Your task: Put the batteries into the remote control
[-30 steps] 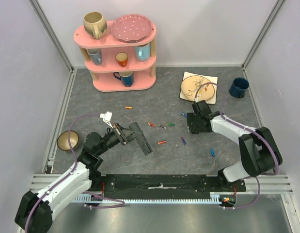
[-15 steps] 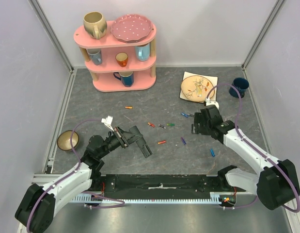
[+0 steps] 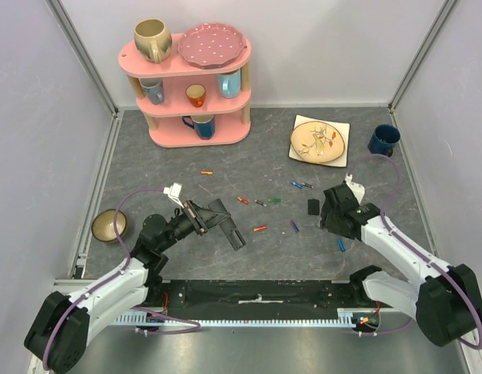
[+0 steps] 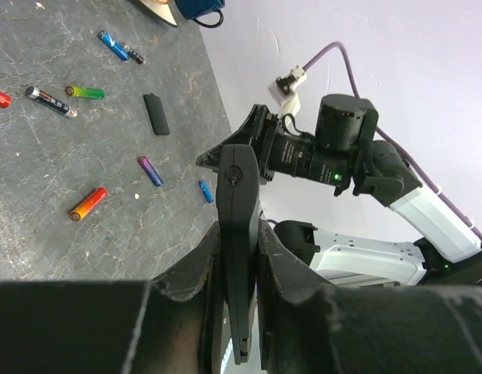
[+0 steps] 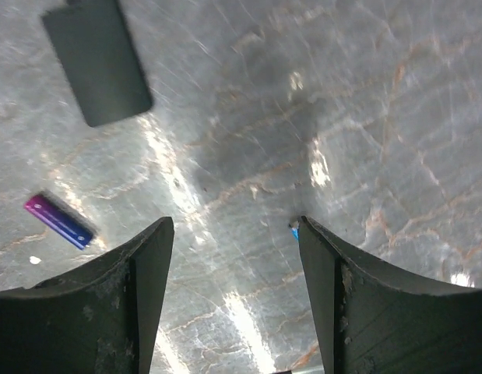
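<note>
The right gripper [image 3: 332, 212] has drawn back toward the lower right, jaws apart, leaving a small black cover [image 3: 313, 206] lying free. The left gripper [image 3: 204, 217] stays clamped on the remote [image 3: 230, 227], left of centre. The batteries [image 3: 259, 228] lie scattered mid-frame.

Likely a robotics lab cell, white panel walls [image 3: 38, 117], aluminium frame [image 3: 84, 58], grey tabletop [image 3: 256, 167], pink shelf [image 3: 200, 142]

We see a dark grey surface [image 3: 147, 156] veined with pale marbling. The batteries [image 3: 259, 228] are orange, red, green, blue and purple; the remote control [image 3: 229, 227] is black. At upper left, a pink shelf [image 3: 229, 132] bears a pink white-dotted plate [image 3: 212, 43] and beige mug [image 3: 153, 39]. A navy cup [image 3: 383, 140] sits at upper right.
</note>
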{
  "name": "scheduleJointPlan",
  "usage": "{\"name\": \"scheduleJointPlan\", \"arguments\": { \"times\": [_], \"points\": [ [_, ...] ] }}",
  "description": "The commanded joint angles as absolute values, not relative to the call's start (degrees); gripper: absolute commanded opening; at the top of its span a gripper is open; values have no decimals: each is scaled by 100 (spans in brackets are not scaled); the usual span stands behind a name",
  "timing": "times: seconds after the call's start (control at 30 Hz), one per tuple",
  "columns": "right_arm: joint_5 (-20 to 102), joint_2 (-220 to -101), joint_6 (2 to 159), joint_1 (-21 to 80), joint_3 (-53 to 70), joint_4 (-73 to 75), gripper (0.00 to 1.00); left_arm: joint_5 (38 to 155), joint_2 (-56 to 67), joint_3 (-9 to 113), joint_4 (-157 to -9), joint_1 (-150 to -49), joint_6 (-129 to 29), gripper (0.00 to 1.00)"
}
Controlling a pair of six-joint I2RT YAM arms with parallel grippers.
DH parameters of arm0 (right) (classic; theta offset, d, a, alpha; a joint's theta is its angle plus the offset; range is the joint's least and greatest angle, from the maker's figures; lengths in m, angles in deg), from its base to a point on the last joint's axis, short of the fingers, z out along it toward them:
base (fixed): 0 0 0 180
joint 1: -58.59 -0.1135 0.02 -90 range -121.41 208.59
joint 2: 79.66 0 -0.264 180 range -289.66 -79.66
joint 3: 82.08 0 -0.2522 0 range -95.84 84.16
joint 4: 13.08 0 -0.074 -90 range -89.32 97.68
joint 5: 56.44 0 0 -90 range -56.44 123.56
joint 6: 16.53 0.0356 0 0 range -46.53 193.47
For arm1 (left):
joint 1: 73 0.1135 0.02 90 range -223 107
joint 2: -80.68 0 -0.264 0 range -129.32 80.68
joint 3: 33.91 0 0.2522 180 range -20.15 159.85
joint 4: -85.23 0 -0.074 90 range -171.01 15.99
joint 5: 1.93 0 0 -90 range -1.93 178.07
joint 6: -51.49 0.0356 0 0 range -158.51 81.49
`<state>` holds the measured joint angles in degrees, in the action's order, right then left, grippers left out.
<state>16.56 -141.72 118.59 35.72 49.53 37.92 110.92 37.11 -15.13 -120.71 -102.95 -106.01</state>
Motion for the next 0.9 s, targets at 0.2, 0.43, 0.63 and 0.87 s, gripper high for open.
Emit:
{"name": "scheduleJointPlan", "arguments": {
  "times": [0.2, 0.43, 0.63, 0.87],
  "points": [
    [1624, -13661, 13235, 3591, 5542, 4278, 68, 11268, 3463, -1549, -12846, -10262, -10838, 2],
    [1229, -14250, 13043, 3600, 5392, 4261, 69, 11312, 3410, -1558, -12970, -10270, -10864, 2],
    [1404, -14408, 12972, 3591, 5445, 4155, 66, 11285, 3384, -1567, -12952, -10270, -10829, 2],
    [1756, -14189, 12858, 3600, 5498, 4147, 58, 11373, 3217, -1514, -12987, -10270, -10847, 2]
  ]
}}
